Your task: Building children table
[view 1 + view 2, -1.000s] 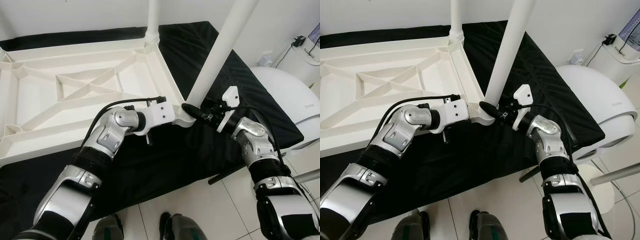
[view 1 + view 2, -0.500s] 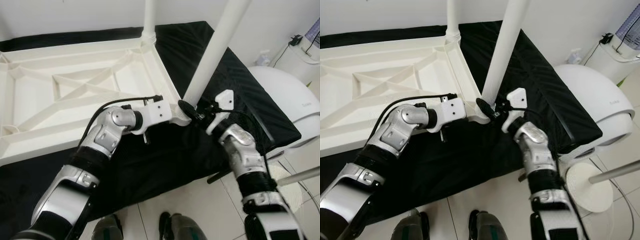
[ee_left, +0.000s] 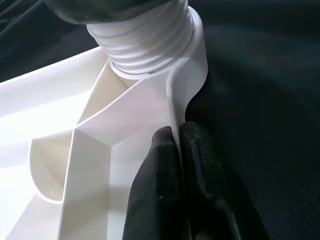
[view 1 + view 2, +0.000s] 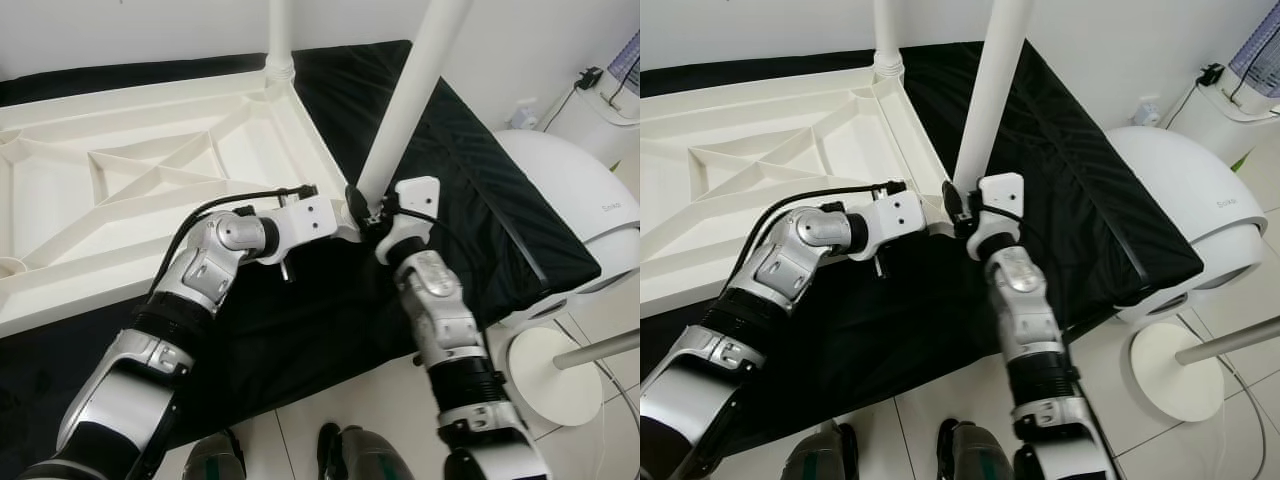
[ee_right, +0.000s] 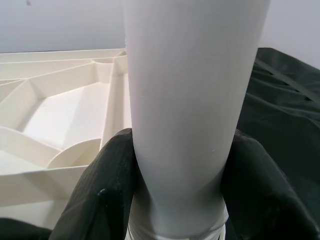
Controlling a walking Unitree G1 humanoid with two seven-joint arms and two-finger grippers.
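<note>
Upturned tabletop (image 4: 150,190) on black cloth | far-right leg (image 4: 279,40) seated | right gripper (image 5: 175,195) clamps near-right leg (image 4: 405,110) into socket | left gripper (image 3: 182,170) pinches rim | left corners out of view

Cut off and covered parts around the upturned table

Both white legs, the near one (image 4: 405,110) and the far one (image 4: 279,35), run off the top edge, so their ends cannot be seen. The white tabletop (image 4: 120,180) is cropped at the left edge. The left gripper (image 3: 181,150) hides a stretch of the tabletop rim, and the right gripper (image 5: 177,190) wraps the near leg's base, covering its sides.
</note>
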